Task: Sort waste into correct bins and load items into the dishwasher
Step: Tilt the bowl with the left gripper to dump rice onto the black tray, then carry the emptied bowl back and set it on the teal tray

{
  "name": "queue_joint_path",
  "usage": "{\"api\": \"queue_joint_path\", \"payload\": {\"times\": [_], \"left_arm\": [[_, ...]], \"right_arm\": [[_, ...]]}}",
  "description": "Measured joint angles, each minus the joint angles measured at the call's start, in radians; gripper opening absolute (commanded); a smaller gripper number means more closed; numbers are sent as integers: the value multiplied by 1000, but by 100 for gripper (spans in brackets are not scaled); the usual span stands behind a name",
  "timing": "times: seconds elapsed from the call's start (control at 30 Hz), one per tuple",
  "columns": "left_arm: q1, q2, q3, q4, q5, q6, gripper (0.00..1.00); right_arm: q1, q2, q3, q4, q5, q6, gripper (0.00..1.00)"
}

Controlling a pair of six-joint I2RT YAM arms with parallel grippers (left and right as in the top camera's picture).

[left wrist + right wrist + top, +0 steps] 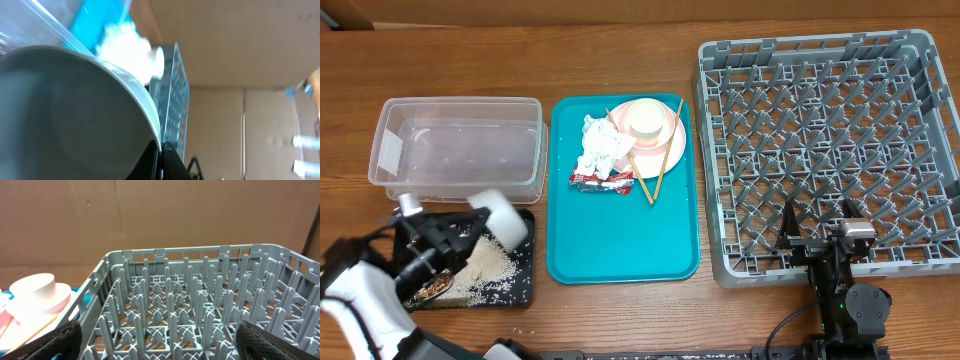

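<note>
My left gripper is shut on the rim of the white bowl, which is tipped on its side over the black bin. Brownish-white crumbs lie spread in that bin. In the left wrist view the bowl fills the left side, and the jaws pinch its edge. On the teal tray lie the white napkin, the red wrapper, the chopsticks and the pink plate carrying the cream cup. My right gripper stands open and empty over the near edge of the grey dishwasher rack.
The clear tub stands behind the black bin and looks empty. Upright pegs fill the rack just ahead of my right fingers. In the right wrist view the cup shows at far left. Brown cardboard walls stand behind the table.
</note>
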Motion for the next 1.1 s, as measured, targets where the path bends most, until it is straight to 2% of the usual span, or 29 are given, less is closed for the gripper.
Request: {"api": "queue_joint_path", "payload": {"times": [0.17, 0.37, 0.57, 0.73, 0.93, 1.1], "left_arm": [[-185, 0, 64, 4, -48, -34, 4], [-448, 0, 224, 89, -204, -206, 4], [-834, 0, 279, 271, -466, -481, 4], [-1133, 0, 280, 354, -735, -665, 4], [-1434, 29, 280, 377, -1078, -804, 4], [-1579, 104, 280, 399, -1225, -865, 4]], "right_arm": [[0, 0, 0, 0, 0, 0, 100], [0, 0, 0, 0, 0, 0, 100], [0, 0, 0, 0, 0, 0, 100], [0, 0, 0, 0, 0, 0, 100], [0, 0, 0, 0, 0, 0, 100], [0, 0, 0, 0, 0, 0, 100]]}}
